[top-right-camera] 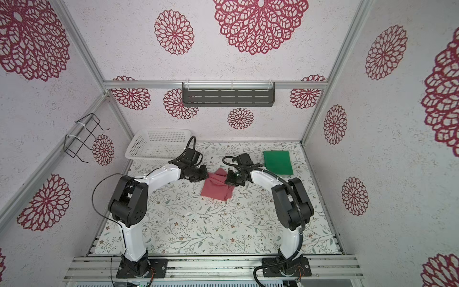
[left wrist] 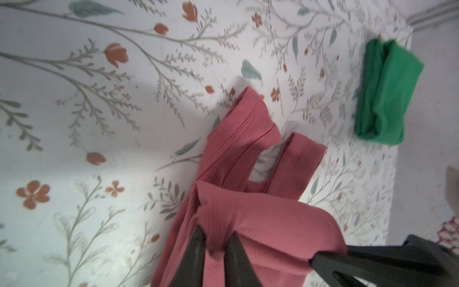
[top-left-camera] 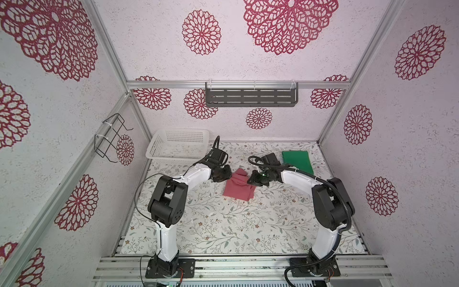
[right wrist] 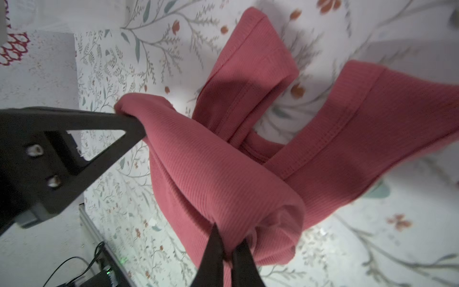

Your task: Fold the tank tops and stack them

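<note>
Floral-print desk [top-left-camera: 223, 223] fills the floor of the cell.

White perforated plastic basket [top-left-camera: 159, 146] sits in the far left corner, its near rim just beside my left arm.

Dusty rose-red ribbed tank top [top-left-camera: 238, 190] lies mid-desk between the two arms. It is partly folded, and its far edge is gathered into a raised roll that spans from one pincer to the other. Two shoulder straps [left wrist: 248, 119] loop up off the desk beside that roll.

Bright green tank top [top-left-camera: 298, 159] is folded into a flat rectangle at the far right, well apart from the rose one.

Left pincer [left wrist: 216, 236] is at the left end of the roll. Its jaws stand slightly apart with a tuck of rose cloth between them, and I cannot tell if they bite.

Right pincer [right wrist: 227, 238] is at the right end of the roll, its jaws close together and pinching the rose cloth.
</note>
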Controlling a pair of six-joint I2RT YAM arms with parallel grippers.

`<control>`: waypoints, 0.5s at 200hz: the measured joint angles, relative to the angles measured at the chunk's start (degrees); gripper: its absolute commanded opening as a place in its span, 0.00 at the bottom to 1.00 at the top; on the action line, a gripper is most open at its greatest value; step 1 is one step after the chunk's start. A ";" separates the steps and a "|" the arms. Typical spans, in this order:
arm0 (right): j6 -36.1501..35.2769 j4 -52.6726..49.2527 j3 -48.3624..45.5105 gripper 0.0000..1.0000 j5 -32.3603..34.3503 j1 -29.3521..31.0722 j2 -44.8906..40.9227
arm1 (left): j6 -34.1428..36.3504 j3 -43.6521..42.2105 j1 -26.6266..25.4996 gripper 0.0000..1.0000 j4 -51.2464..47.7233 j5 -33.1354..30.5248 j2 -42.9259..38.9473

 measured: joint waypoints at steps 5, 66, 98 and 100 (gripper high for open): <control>-0.76 -0.59 1.18 0.22 0.72 -0.55 0.66 | 0.37 0.83 0.28 0.47 0.13 -0.04 0.42; -7.52 -4.98 3.89 0.59 9.22 -4.68 -0.48 | 5.22 0.92 3.30 0.62 0.44 -1.84 -3.56; -13.03 -3.63 0.68 0.59 8.15 -4.79 -2.97 | 6.49 0.48 3.26 0.63 3.21 1.46 -2.27; -13.38 -3.43 0.68 0.59 7.85 -4.79 -2.97 | 6.51 0.52 3.26 0.63 3.39 1.64 -2.03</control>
